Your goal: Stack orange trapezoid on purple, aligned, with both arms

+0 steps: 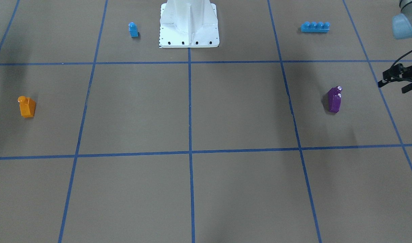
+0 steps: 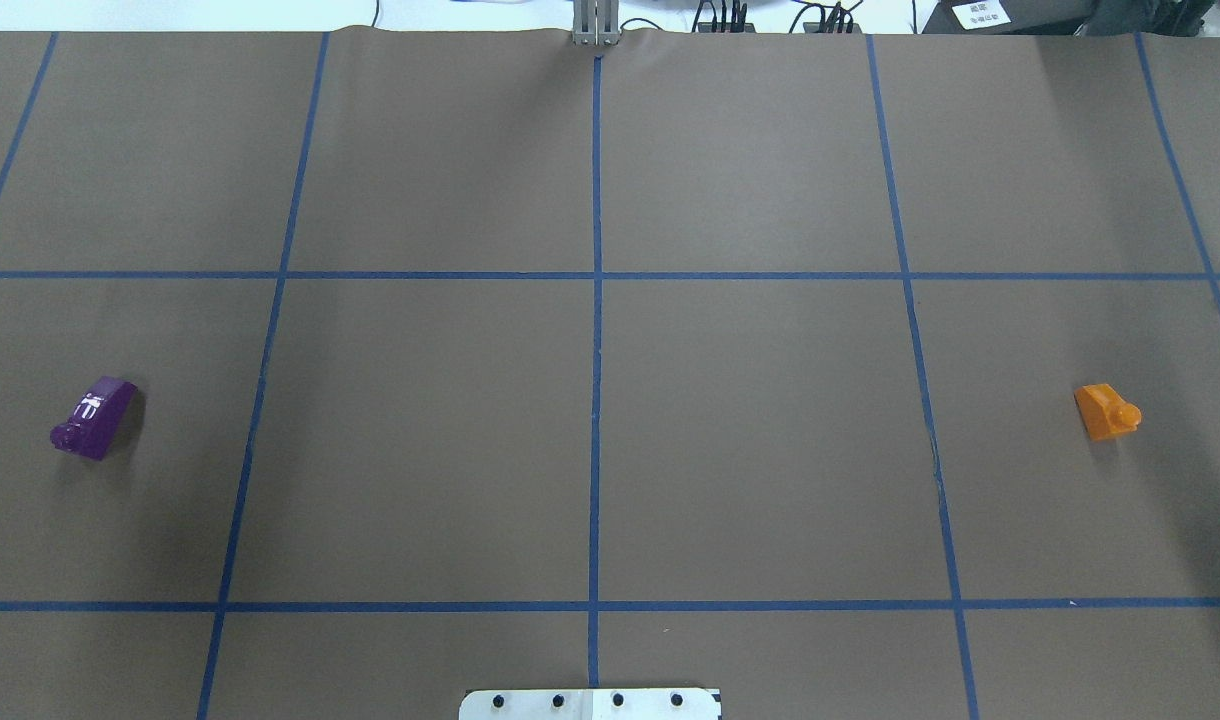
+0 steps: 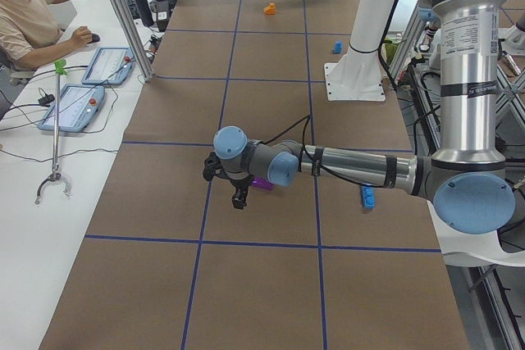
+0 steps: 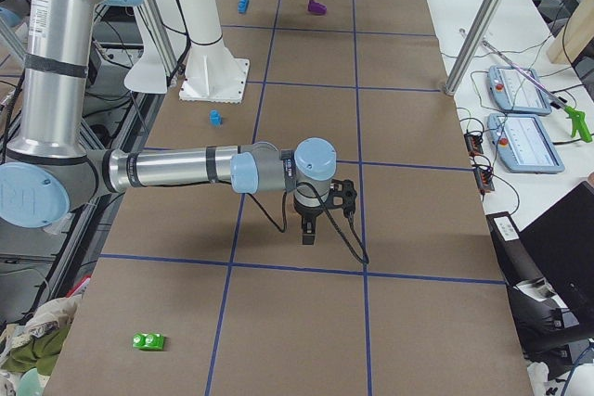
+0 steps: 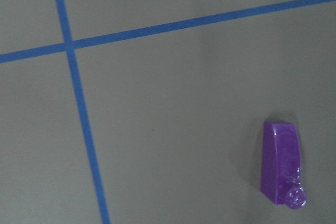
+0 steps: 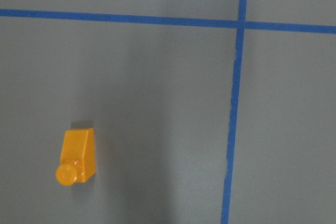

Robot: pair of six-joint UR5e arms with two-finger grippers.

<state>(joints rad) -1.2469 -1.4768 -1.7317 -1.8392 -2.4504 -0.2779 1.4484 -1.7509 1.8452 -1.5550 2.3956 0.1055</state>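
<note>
overhead is looking forward-down from behind base [image 2: 590, 703] | front is facing it, steeply down | sides are looking along table [image 2: 750, 430] | wrists are looking down close, sharing purple [image 5: 281, 169], orange [image 6: 77, 156] with overhead

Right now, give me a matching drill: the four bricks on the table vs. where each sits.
Things:
1. orange trapezoid
2. purple brick
3. long blue brick
4. small blue brick

Places:
A. close beside the white base, robot's right
B. middle row, robot's left
C. middle row, robot's right
D. base's row, robot's left

Pairs: 1-C, 2-B, 3-D, 4-A
</note>
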